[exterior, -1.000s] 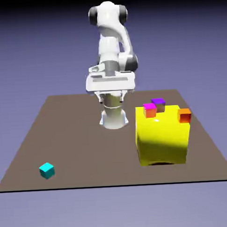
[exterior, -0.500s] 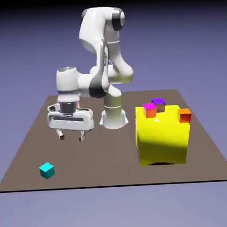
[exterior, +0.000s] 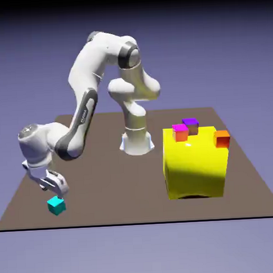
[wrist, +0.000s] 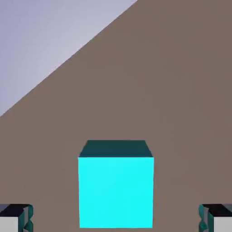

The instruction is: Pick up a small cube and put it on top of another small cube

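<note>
In the exterior view, the small plain cyan cube (exterior: 56,205) lies on the brown bench (exterior: 124,190) at the lower left of the frame, and the robot's two-finger jaws (wrist: 116,219) stand wide open near it, holding nothing, so reaching seems almost done, while gripping, lifting and stacking are left.

The small cube (exterior: 56,205) is seen resting on the brown tabletop – near the front edge, toward the exterior view's left. It is coloured a plain, bright cyan (one side is shaded dark teal in the hand view), and it is set flat, held by nothing.
</note>
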`<action>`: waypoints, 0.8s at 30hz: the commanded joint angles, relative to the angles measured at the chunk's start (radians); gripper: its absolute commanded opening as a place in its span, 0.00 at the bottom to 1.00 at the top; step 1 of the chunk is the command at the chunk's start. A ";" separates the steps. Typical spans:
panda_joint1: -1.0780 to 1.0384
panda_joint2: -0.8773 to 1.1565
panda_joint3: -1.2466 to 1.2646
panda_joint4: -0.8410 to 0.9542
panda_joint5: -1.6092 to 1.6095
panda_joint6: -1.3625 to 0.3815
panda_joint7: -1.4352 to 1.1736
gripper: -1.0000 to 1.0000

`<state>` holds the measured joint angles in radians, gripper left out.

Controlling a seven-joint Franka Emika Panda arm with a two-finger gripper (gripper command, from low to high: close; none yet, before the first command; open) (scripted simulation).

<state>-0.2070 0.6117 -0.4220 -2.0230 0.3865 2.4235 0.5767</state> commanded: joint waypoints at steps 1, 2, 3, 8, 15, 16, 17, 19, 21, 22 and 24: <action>-0.014 0.036 0.019 0.003 0.021 0.032 -0.013 0.50; -0.024 0.065 0.035 0.006 0.037 0.057 -0.023 0.50; -0.024 0.065 0.035 0.006 0.037 0.057 -0.024 0.00; 0.031 -0.080 -0.034 -0.009 -0.044 -0.068 0.024 0.00; 0.174 -0.334 0.105 -0.111 -0.129 -0.197 -0.041 0.00; 0.195 -0.370 0.125 -0.125 -0.141 -0.215 -0.050 0.00; 0.215 -0.406 0.145 -0.140 -0.153 -0.234 -0.060 0.00; 0.256 -0.479 0.184 -0.169 -0.177 -0.270 -0.078 0.00; 0.297 -0.551 0.224 -0.198 -0.201 -0.307 -0.097 0.00; 0.317 -0.588 0.244 -0.212 -0.213 -0.326 -0.106 0.00; 0.358 -0.660 0.284 -0.241 -0.238 -0.362 -0.125 0.00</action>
<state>0.1684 -0.0483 -0.1381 -2.2644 0.1521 2.0607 0.4501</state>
